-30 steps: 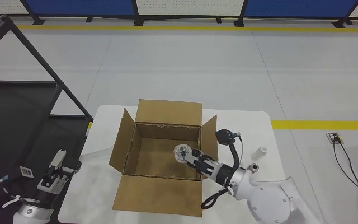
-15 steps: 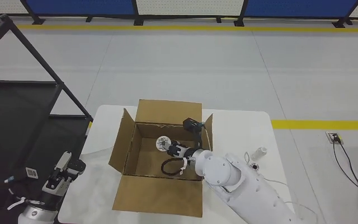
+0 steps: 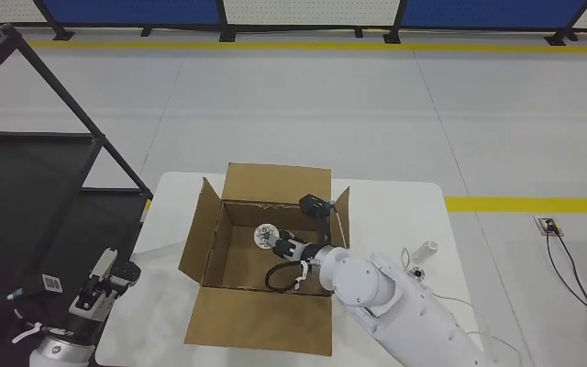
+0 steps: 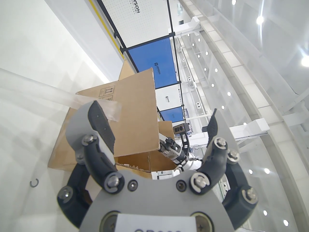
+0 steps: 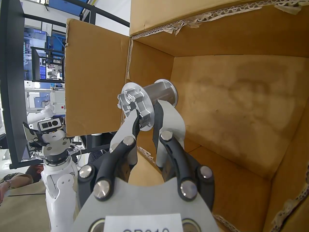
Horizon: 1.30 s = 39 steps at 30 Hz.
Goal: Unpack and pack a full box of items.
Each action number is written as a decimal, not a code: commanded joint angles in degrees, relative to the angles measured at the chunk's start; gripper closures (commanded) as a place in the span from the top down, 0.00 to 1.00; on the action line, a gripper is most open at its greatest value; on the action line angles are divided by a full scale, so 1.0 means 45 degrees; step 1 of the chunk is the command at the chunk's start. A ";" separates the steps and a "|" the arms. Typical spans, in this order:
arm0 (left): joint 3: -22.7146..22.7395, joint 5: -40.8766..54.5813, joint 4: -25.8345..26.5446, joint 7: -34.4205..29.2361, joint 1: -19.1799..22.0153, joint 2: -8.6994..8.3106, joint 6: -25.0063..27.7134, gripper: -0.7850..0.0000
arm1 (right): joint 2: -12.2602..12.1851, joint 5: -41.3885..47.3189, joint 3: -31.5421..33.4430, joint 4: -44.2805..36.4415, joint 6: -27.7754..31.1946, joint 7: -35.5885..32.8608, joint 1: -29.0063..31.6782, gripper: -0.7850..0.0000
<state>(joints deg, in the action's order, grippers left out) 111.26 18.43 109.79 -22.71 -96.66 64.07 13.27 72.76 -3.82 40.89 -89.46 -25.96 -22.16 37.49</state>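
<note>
An open cardboard box (image 3: 261, 326) stands mid-table with its flaps spread; its brown floor (image 5: 241, 102) is bare. My right gripper (image 5: 147, 111) hangs above the box's opening, over the far part of the floor, shut on a silver metal spool part (image 5: 144, 102) with a toothed flange. From above, that metal spool part (image 3: 267, 235) sits at the tip of the right gripper (image 3: 280, 242). My left gripper (image 4: 159, 124) stands open off the table's near left corner, nothing between its fingers, facing the box (image 4: 130, 112). The left gripper (image 3: 108, 268) is low at the left.
A small clear bottle (image 3: 425, 250) lies on the white table (image 3: 404, 206) right of the box. A black rack frame (image 3: 55, 174) stands to the left. A clear plastic strip (image 4: 60, 95) and a small C-shaped clip (image 4: 34, 183) lie on the table near the left gripper.
The right arm swung the metal spool part from the box's right side toward its far middle, then nearly stopped. The left gripper shifted slightly sideways.
</note>
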 commanded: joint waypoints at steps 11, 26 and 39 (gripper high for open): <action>0.0000 0.0000 0.0000 0.0000 0.0000 0.0000 0.0000 1.00 | 0.0006 -0.1315 0.0524 -0.2207 0.0806 0.0698 0.1041 0.00; 0.0000 0.0000 0.0000 0.0000 0.0000 0.0000 0.0000 1.00 | 0.2541 0.1279 -0.2209 0.4667 -0.0711 -0.1023 -0.3749 0.00; 0.0000 0.0000 0.0000 0.0000 0.0000 0.0000 0.0000 1.00 | 0.4677 0.2376 -0.3616 0.9967 -0.0348 -0.2458 -0.5501 0.00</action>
<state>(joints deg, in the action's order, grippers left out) 111.26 18.43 109.79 -22.70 -96.66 64.07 13.27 93.26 6.97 25.00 -45.98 -27.58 -32.87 12.99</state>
